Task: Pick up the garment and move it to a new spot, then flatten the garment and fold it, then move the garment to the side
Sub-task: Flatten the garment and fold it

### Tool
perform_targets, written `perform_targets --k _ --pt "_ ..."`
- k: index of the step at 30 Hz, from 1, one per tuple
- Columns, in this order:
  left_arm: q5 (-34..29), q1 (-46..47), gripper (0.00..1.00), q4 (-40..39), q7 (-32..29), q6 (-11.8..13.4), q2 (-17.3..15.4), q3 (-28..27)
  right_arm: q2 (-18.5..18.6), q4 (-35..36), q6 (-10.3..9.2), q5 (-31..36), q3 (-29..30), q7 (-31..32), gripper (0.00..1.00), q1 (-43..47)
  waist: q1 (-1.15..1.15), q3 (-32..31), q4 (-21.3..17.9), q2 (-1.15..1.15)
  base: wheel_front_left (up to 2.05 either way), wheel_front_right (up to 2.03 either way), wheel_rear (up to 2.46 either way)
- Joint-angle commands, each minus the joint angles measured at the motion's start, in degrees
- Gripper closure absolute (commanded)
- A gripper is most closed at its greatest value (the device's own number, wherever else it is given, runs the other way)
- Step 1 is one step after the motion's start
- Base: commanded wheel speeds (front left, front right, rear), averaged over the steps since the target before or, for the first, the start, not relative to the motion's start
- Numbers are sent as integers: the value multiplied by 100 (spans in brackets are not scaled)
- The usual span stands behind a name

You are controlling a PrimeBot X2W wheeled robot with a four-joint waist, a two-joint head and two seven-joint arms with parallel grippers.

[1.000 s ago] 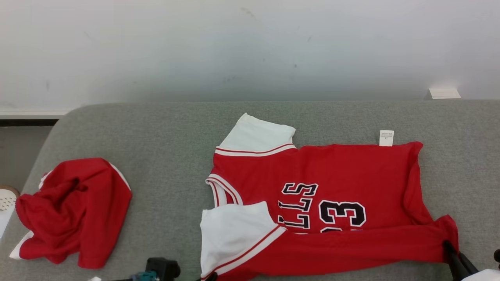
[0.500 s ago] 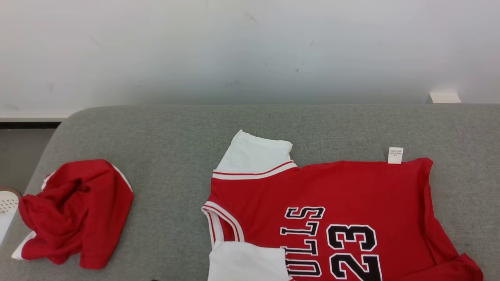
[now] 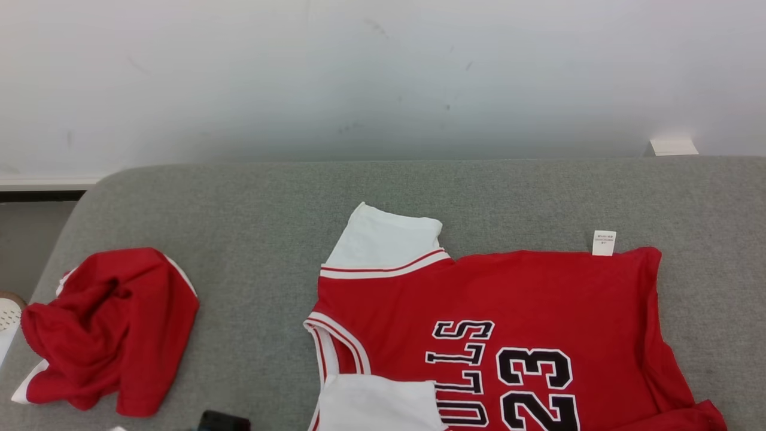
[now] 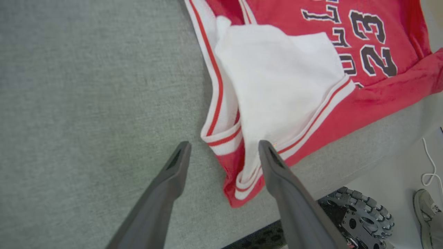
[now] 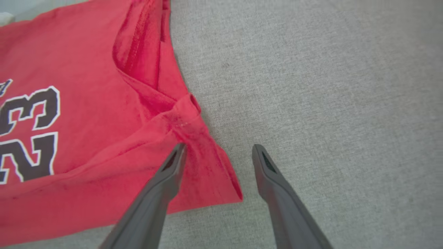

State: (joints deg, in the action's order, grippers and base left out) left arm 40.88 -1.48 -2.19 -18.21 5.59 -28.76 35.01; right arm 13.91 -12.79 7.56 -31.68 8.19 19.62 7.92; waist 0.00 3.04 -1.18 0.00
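Closely ahead: jersey (image 4: 277, 69) corners; left end effector (image 4: 223, 143), right end effector (image 5: 218, 146) spread.

A broad grey woven cushion (image 3: 239, 209) stretches out below a scuffed white wall (image 3: 383, 72). Near its left end lies a crumpled red cloth with white trim (image 3: 114, 329). Just off that end, a white perforated object (image 3: 7, 312) peeks in. A small white block (image 3: 673, 146) sits behind the cushion's far right edge. Down on the pale floor (image 4: 398, 155) lie a thin white cable (image 4: 431, 166) and a grey-white shoe (image 4: 427, 211).
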Motion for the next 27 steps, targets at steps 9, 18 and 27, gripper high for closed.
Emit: perform_targets --k 9,18,27 --pt "-369 1214 0 -28 86 -180 -349 -387 -1 602 -15 67 355 -329 0 -678 0 197 -54 0 0 0 0" --pt "-7 3350 0 962 -604 -1021 -203 -453 -157 -201 -15 241 -61 -591 0 -2600 0 1052 -288 0 0 0 0" --pt "452 5448 0 2274 -1630 -1305 31 37 -36 -1630 -15 62 -549 -165 0 -4351 0 1802 -453 0 0 0 0"
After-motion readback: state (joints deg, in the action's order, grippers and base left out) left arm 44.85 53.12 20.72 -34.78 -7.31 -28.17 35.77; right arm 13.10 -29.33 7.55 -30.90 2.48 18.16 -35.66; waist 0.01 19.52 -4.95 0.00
